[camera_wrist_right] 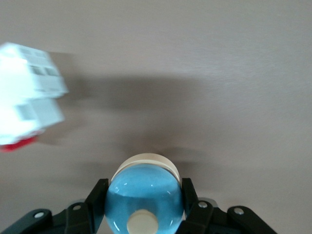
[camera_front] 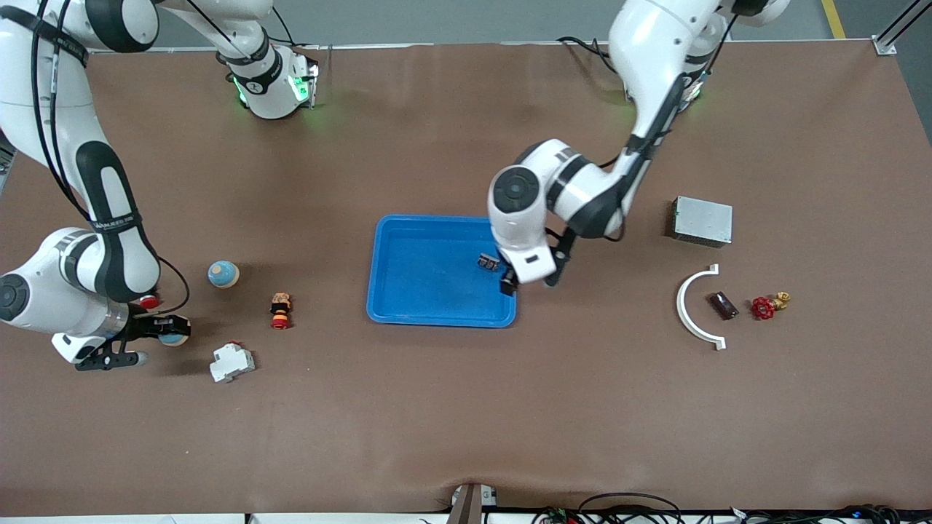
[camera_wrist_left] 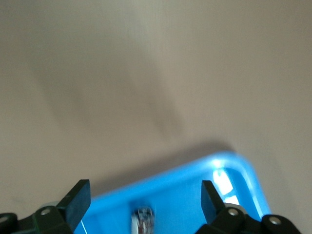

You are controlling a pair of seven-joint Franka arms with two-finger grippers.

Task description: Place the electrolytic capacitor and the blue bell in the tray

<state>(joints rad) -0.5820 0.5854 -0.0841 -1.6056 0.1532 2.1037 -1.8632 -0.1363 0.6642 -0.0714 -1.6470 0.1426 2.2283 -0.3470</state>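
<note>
**Capacitor in tray, bell in the right pincer**

Left gripper [camera_front: 510,282] sits centre-right of the front frame, over the blue tray [camera_front: 408,306] by its edge toward the left arm's end; fingers apart, nothing between them. The electrolytic capacitor [camera_front: 488,262] lies on the tray floor just beside that gripper; left wrist view shows it low centre [camera_wrist_left: 144,218] between the spread fingers, free.

Right gripper [camera_front: 166,333] is at lower left of the front frame, clamped on the blue bell [camera_wrist_right: 144,197]: round glossy blue dome w/ cream rim, fingers pressed on both flanks. White breaker block [camera_front: 232,362] lies just beside it.

Handling, my guess: bell looks light, rigid & slick; curved sides could squirt out of flat pads, so grip across the widest part, near the rim, w/ a steady carry. Capacitor seems small, stiff, light, may roll; leave it be

A second blue ball-shaped piece [camera_front: 223,274] sits above in frame, untouched
</note>
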